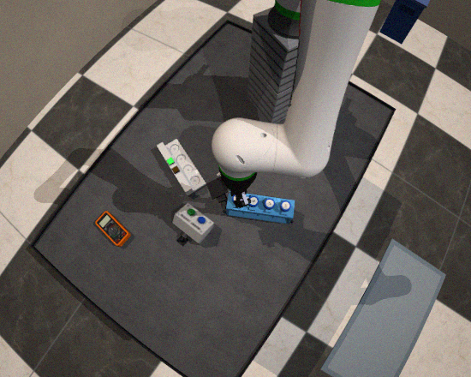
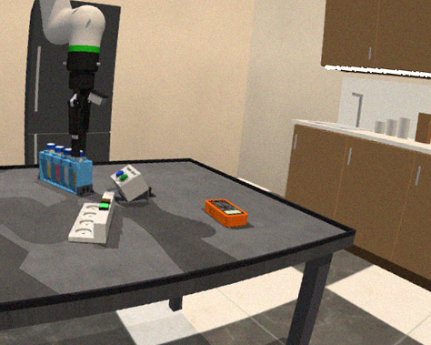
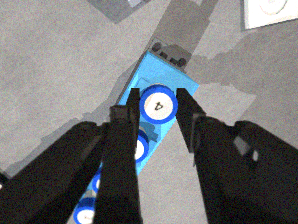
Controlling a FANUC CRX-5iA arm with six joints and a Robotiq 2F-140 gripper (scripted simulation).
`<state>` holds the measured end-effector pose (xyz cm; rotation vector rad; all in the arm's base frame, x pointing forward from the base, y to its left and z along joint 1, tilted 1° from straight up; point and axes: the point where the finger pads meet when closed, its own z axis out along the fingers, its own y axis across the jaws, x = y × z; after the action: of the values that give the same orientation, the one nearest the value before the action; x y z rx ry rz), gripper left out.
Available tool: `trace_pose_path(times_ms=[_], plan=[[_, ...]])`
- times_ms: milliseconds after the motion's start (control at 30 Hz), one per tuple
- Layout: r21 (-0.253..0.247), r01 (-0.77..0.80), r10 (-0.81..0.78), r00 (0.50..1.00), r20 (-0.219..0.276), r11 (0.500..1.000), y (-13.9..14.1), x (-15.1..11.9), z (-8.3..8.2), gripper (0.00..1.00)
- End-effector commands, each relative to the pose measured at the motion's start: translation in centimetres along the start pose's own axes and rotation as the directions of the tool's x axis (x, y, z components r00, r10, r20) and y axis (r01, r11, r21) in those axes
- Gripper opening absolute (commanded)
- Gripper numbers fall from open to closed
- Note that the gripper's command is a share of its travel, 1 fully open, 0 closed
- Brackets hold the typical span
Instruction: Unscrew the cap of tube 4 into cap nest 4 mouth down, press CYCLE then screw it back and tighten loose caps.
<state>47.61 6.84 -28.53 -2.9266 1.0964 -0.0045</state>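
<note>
The black two-finger gripper points straight down over the end of the blue rectangular decapping station, and its fingers are closed on the round blue cap with a white top marked 4. In the wrist view one finger pad touches the cap on one side and the other pad touches it on the opposite side. The cap sits on its tube in the station; whether it is fully screwed down, I cannot tell. The other three blue caps stand in a row along the station, each on its own tube.

The station lies near the middle of the dark grey bench, a little toward the edge where the ribbed grey pedestal of the white arm stands. Just beside it, toward the near long edge in the exterior view, lies the white oblong cap tray with four round nests; all four nests look free of caps. The green lamp on the tray is lit, and the lamp beside it looks dark brown. The grey key housing stands near the tray and the station, slightly apart from both, with a round green key and a round blue key on its top. An orange handheld multimeter lies well apart from these, toward the bench's left corner in the top view.
</note>
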Motion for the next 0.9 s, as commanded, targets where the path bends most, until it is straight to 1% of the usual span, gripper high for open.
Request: trace_pose_path(times_ms=[0,267,333,433,533,667,733,867], plan=[[0.001,0.0,0.0,1.0,-0.001,1.0,-0.05,0.05,-0.06,0.3],[0.001,0.0,0.0,1.0,-0.001,1.0,-0.06,0.05,-0.06,0.3],[0.001,-0.1,0.1,0.995,0.0,0.995,-0.05,0.05,-0.06,0.3],[0.001,-0.247,0.247,0.969,0.0,0.969,-0.05,0.05,-0.07,0.3],[0.001,-0.389,0.389,0.921,0.0,0.921,-0.05,0.05,-0.07,0.3],[0.001,-0.564,0.564,0.825,0.0,0.825,-0.05,0.05,-0.07,0.3],[0.001,-0.564,0.564,0.825,0.0,0.825,-0.05,0.05,-0.07,0.3],[0.001,-0.717,0.717,0.697,0.0,0.697,-0.05,0.05,-0.07,0.3]])
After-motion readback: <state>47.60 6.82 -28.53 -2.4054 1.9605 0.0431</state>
